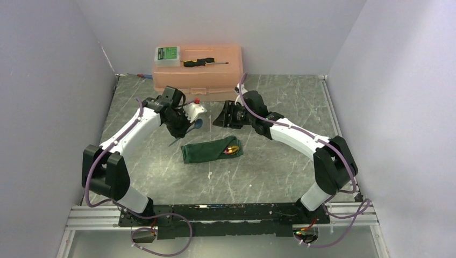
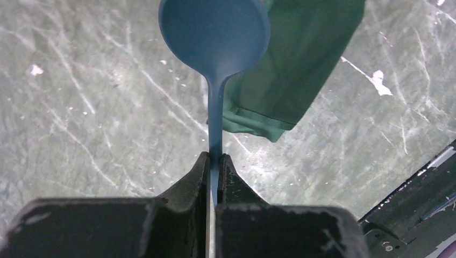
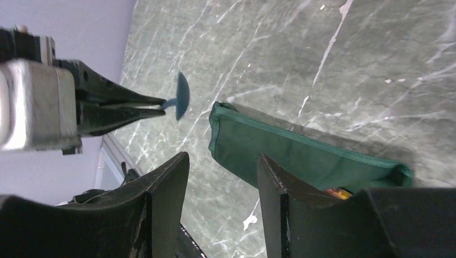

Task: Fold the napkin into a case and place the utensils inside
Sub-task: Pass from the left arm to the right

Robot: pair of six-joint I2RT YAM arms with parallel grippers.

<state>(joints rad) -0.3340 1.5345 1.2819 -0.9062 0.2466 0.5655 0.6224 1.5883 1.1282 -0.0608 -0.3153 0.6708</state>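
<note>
The left gripper (image 2: 215,164), pinched tight on the handle of the blue spoon (image 2: 215,37) near the closed end of the napkin (image 2: 290,59), should probably carry it round to the napkin's mouth, where 1 gold utensil (image 1: 231,149) shows and the right gripper (image 3: 223,183) hovers spread, empty.

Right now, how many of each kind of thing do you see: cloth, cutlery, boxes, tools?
Cloth: 1, the napkin
Cutlery: 2, blue spoon in the left gripper, gold utensil inside the napkin
Boxes: 2, peach box, small green-topped box
Tools: 2, screwdrivers
Total: 7
</note>
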